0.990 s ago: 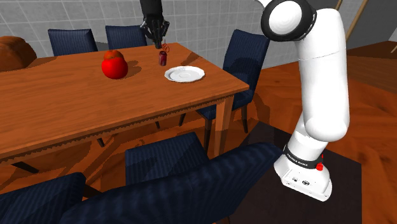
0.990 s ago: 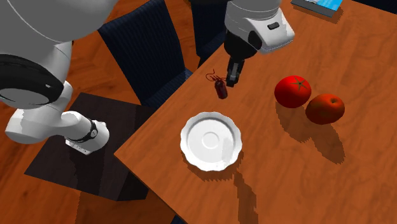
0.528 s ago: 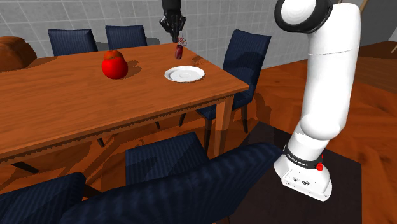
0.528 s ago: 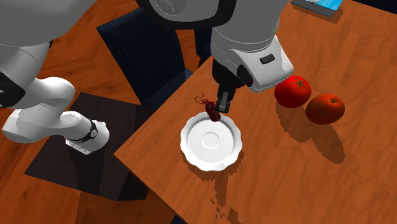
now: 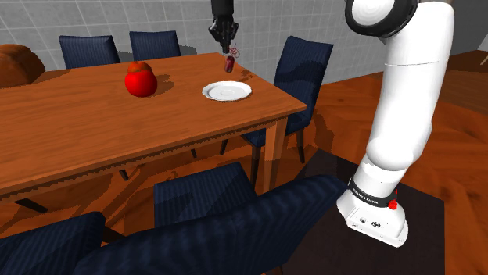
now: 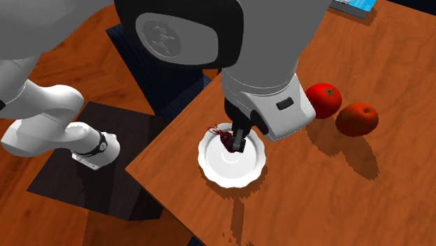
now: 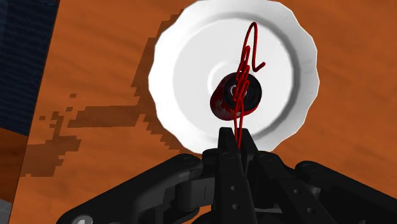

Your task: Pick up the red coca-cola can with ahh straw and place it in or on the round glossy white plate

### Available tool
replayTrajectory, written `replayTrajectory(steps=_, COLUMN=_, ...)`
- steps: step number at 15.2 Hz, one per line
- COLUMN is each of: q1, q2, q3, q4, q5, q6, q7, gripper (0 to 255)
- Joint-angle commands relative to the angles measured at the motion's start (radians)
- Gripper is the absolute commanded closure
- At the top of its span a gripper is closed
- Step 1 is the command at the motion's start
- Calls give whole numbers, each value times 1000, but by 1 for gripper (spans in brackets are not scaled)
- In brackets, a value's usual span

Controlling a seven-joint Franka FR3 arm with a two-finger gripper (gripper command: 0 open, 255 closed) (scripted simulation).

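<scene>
The round white plate [image 6: 241,176] [image 5: 238,93], scallop-rimmed, lies on the wooden table [image 6: 321,196]. The small dark-red can [image 7: 224,105] [image 5: 229,65] hangs over its middle, clear of the plate in the shoulder view, with the gripper [image 7: 230,141] [image 5: 228,51] clenched on the thin red straw [image 7: 250,44] that loops up from the can's top. In the second exterior view the table's edge passes near the plate at ten o'clock, two red tomatoes [image 6: 322,100] [image 6: 357,119] lie close together at two o'clock, and bare wood spreads from three to six o'clock.
</scene>
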Motion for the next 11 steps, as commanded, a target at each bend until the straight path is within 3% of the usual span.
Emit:
replayTrajectory(steps=1, q1=-4, q2=-18, q3=0, q4=-54, q5=4, q6=36, q7=0, gripper=255)
replayTrajectory(steps=11, q1=-14, q2=-60, q3=-3, q4=-249, q5=13, q6=190, q7=2, gripper=255)
